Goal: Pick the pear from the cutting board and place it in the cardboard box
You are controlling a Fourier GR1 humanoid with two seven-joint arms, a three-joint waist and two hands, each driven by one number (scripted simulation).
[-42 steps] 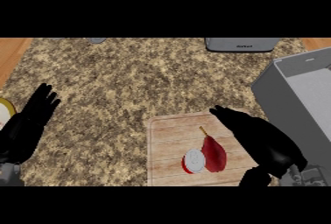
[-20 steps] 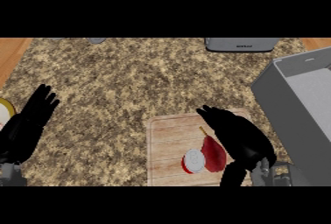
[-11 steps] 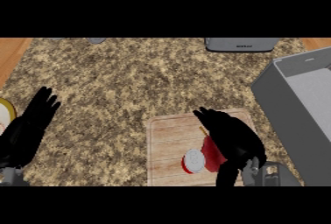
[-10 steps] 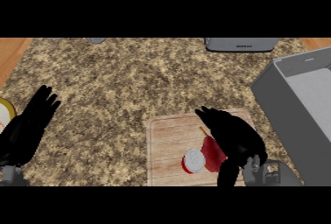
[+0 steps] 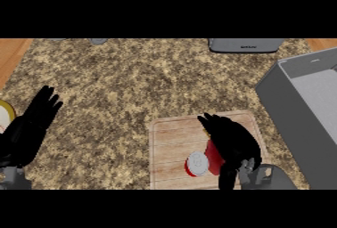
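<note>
Red and partly hidden, the pear [image 5: 205, 159] lies on the right half of the wooden board [image 5: 172, 142], a separate pale, red-rimmed round object at its near left. The right hand [image 5: 230, 140] is laid over it from the near right, palm down, fingers extended over the fruit and pointing far-left, the thumb hanging at the board's near edge. The grey forearm is seen just at the near edge behind it. The box [image 5: 289, 95], grey here, stands at the right, just beside the board. At the left edge the left hand [image 5: 30, 127] rests with fingers straight and spread, pointing away over the speckled counter [image 5: 145, 80].
</note>
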